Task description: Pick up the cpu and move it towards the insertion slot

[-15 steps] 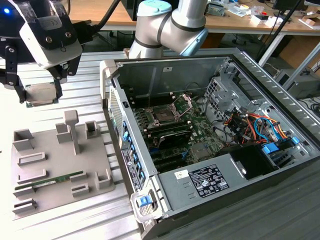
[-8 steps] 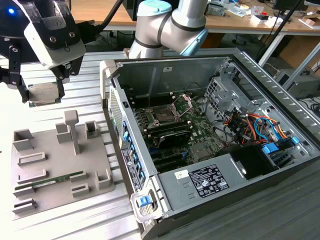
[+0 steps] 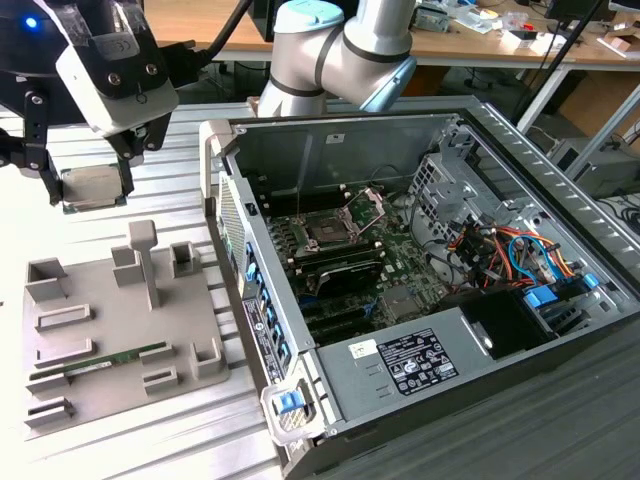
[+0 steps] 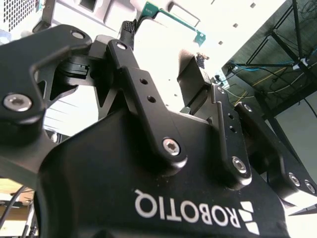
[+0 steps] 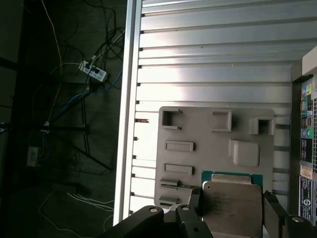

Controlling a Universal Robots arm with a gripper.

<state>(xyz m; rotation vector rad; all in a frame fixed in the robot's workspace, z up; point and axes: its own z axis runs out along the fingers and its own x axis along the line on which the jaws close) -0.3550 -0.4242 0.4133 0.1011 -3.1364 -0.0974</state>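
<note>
Gripper: closed on the cpu; in the first wrist view we see its black fingers pressed against two opposite edges of the chip
cpu: held flat in the air, silvery lid showing; in the first wrist view we see it covering part of one edge of the fixture plate, with a thin green rim along one side
arm: we see its grey and pale blue joints behind the far wall of the computer case, reaching towards the exterior view's left
fixture plate: grey, with raised blocks and pockets; it lies on the table beside the computer case, below the held chip in the exterior view
memory stick: long, thin and green; we find it lying in a holder near the plate's near edge
table: ribbed silver slats; it carries both the plate and the case
computer case: side open, motherboard and cables in view; it stands at the exterior view's right of the plate
insertion slot: dark square framed in silver on the motherboard, towards the case's far wall; its metal bracket stands tilted up beside it; the slot is well apart from the cpu, with the case's wall between them
</note>
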